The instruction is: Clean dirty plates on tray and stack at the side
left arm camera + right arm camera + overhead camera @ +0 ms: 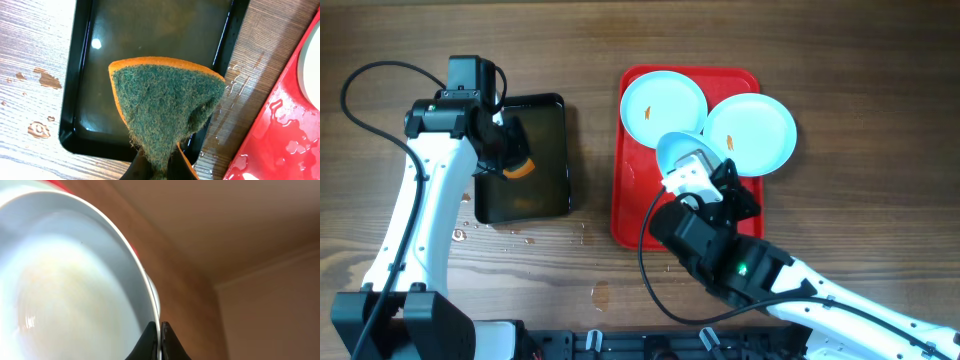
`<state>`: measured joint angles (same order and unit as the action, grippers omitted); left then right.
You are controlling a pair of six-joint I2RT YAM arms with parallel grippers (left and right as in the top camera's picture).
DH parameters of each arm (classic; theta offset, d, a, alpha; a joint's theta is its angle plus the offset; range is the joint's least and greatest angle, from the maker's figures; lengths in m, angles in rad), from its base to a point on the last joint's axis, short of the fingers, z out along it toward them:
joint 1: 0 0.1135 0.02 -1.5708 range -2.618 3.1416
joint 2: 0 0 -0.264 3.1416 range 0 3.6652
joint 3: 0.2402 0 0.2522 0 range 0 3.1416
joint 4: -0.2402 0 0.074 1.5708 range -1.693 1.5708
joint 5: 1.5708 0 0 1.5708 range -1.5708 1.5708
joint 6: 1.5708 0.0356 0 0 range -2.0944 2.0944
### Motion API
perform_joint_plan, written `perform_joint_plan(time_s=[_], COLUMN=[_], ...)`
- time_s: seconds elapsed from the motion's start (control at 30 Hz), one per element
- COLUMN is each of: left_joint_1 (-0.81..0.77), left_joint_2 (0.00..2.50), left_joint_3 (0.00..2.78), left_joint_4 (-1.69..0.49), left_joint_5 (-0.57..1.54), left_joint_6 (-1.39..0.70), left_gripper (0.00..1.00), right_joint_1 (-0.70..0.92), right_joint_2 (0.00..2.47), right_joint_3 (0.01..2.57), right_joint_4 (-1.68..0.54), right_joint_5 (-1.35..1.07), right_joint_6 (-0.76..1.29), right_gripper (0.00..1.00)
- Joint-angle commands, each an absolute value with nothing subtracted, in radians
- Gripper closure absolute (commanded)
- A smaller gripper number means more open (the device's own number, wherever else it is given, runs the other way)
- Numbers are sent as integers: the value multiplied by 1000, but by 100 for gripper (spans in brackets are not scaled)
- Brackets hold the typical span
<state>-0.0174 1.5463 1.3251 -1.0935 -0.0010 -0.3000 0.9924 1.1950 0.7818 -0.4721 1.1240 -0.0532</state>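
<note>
While the tray (630, 205) glistens, droplets (39, 129) fleck the table (840, 40) — brown wood.

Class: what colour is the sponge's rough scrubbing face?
Dark green on the sponge, orange behind; clearest in left wrist view.

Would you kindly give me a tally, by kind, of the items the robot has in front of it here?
Plates: 3
Trays: 2 (red tray, black tray)
Sponge: 1
Total: 6
</note>
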Motion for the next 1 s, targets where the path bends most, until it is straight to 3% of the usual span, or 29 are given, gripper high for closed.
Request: perform_joint_plan(time_s=[0.0,0.13,0.53,0.67,0.83,0.97], left_joint_1=[-13,-13,-13,-13,-13,-14], left_joint_2=[1540,1540,1540,1540,1540,1540], left_joint_3=[1320,1320,1320,1320,1320,1320], left_joint_4=[-1093,-1095,-1097,-1097,-1097,-1097], left_joint_5=[11,11,11,11,11,11], left_joint_6=[-287,-287,-287,-287,-287,-286], left_gripper=[96,96,96,96,96,96], right_joint_1=[962,934,902,872,668,349], right_joint_2=[1180,1149,1140,1137,1081,1016], right_joint_3=[800,842,846,846,868,875], right_joint_4=[-484,-568,-545,-555,-551,-572], right_joint_5=[1011,986,972,855,617,329], right_joint_6=[119,212,108,261,325,389], right_gripper=[96,95,96,96,96,96])
